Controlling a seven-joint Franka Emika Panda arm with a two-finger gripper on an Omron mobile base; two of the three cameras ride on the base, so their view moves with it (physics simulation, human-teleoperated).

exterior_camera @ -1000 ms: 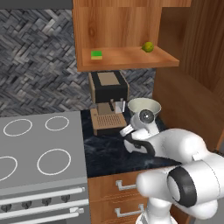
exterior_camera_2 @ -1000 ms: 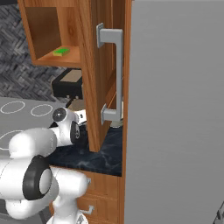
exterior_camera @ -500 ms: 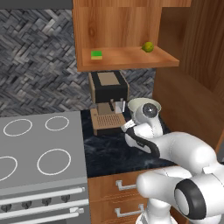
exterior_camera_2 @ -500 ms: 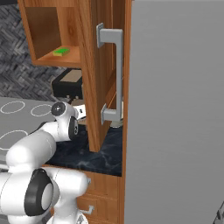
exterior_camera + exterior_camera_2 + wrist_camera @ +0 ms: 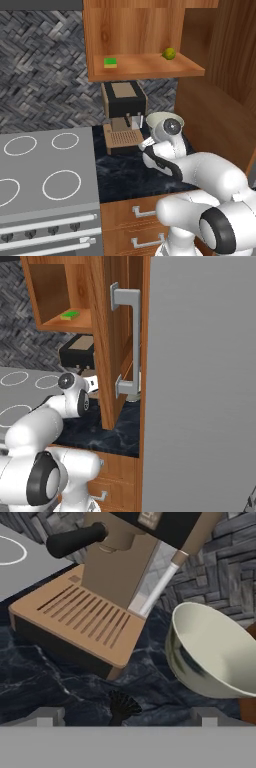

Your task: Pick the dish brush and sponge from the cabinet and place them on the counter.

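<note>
Coffee machine (image 5: 107, 607) and cream bowl (image 5: 215, 654) flank a narrow, seemingly passable counter (image 5: 45, 682) gap.

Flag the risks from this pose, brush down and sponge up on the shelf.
1. The dish brush lies on the counter right under the open gripper; pulling away carelessly could drag it.
2. The cream bowl and coffee machine crowd the hand, so a wide swing may knock them.
3. The sponge sits on the cabinet shelf near a round fruit; the open door narrows the approach.
</note>
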